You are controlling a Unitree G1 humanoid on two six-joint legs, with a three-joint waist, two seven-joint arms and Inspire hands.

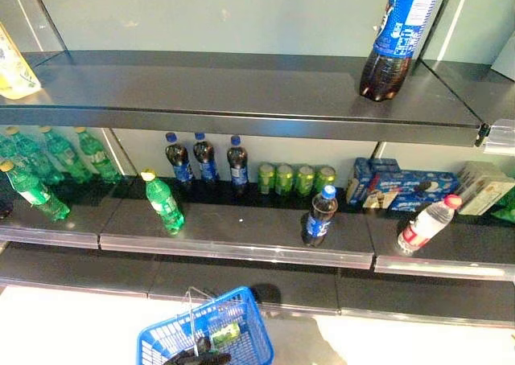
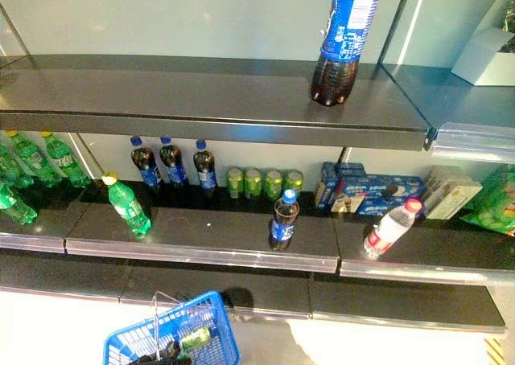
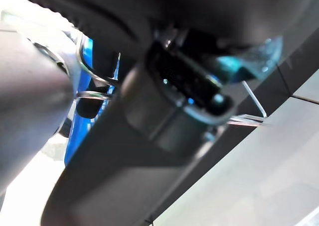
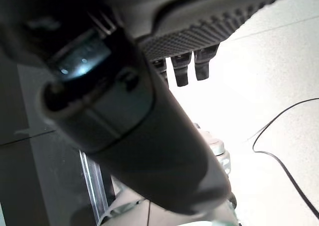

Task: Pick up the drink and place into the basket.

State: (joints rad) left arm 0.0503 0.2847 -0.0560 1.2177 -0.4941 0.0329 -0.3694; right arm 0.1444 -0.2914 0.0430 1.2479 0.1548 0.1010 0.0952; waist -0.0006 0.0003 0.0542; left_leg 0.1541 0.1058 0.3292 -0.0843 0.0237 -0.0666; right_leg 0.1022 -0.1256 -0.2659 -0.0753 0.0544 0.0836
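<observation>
Left eye view: green drink (image 1: pixel 224 334) lies in blue basket (image 1: pixel 249 326).

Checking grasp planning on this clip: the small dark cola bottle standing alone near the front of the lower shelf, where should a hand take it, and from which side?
Probably round the labelled body of the small cola bottle, coming from the open front of the shelf. It stands upright and apart from the cans behind it, and the upper shelf overhangs, so a top approach looks cramped.

The left hand (image 1: pixel 197 355) shows low at the bottom edge of the eye views, dark fingers curled round the wire handle (image 3: pixel 94 86) of the basket (image 1: pixel 241 321) and bearing it. The right hand (image 4: pixel 149 136) appears only in its own wrist view, hanging free with its fingers (image 4: pixel 182 69) relaxed and holding nothing.
</observation>
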